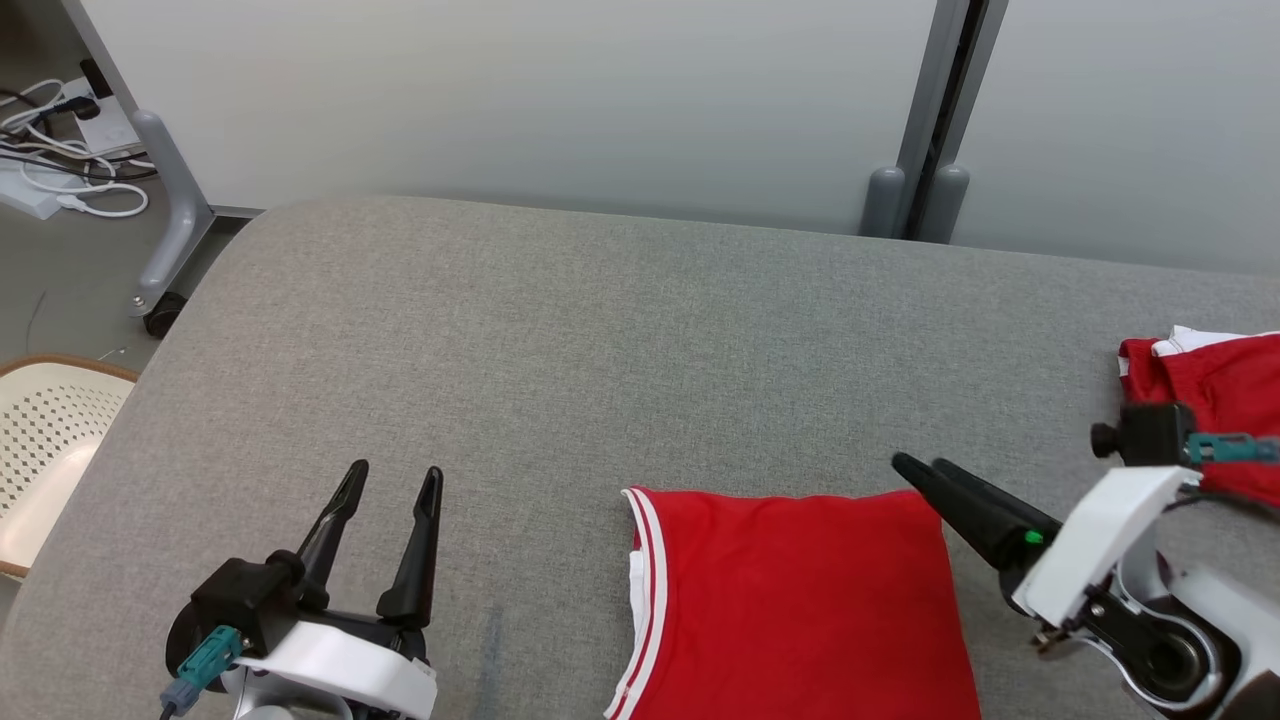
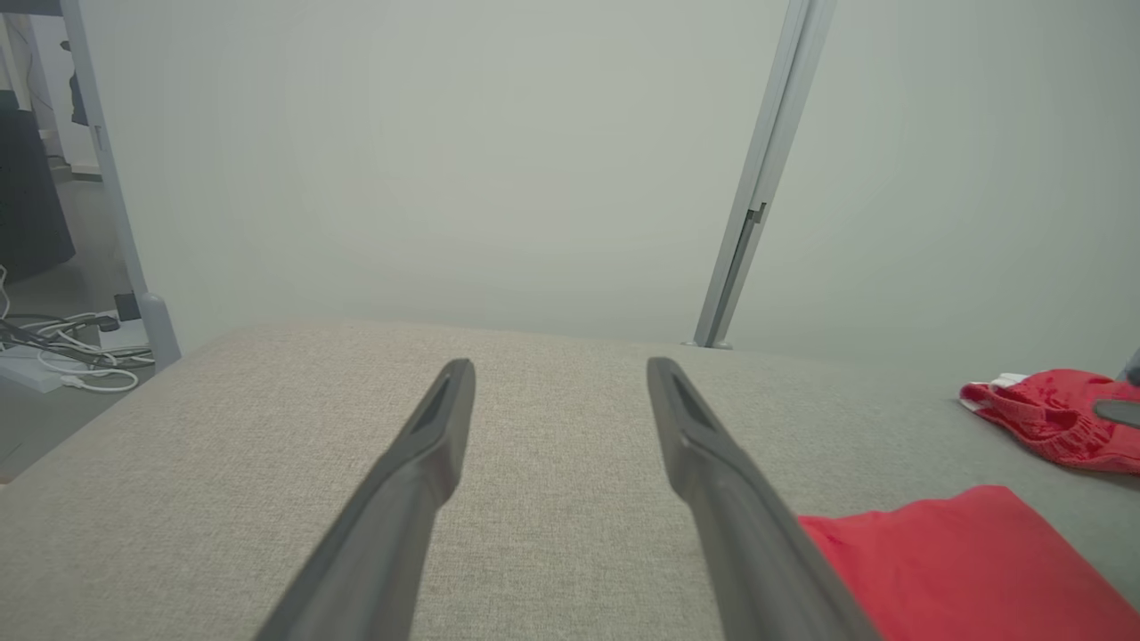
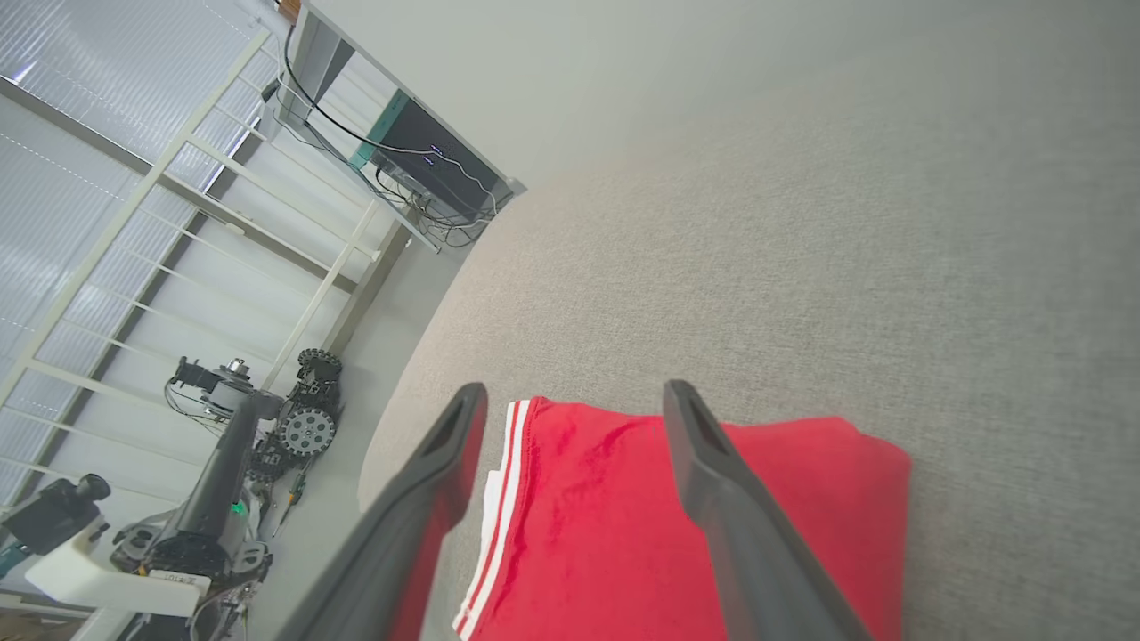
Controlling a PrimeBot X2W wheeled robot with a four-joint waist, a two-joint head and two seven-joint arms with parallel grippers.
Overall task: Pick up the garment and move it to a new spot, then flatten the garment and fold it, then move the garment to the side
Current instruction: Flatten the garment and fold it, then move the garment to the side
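The red garment (image 1: 800,600) lies folded into a neat rectangle on the grey cloth-covered table (image 1: 600,350), near the front edge and right of centre, its white-striped trim (image 1: 648,570) towards the left hand (image 1: 395,472). That hand is spread wide over bare table, clear of the cloth. The right hand (image 1: 920,464) hovers at the garment's far right corner, its two fingers apart with nothing between them. The fabric looks like thin, light jersey: soft, limp, and likely to sag or slide open if lifted by one layer alone. For shifting it aside, the safest hold is probably a pinch through all the layers at a folded edge — or both short ends taken together and kept low. A second red garment (image 1: 1220,390) sits at the table's right side.
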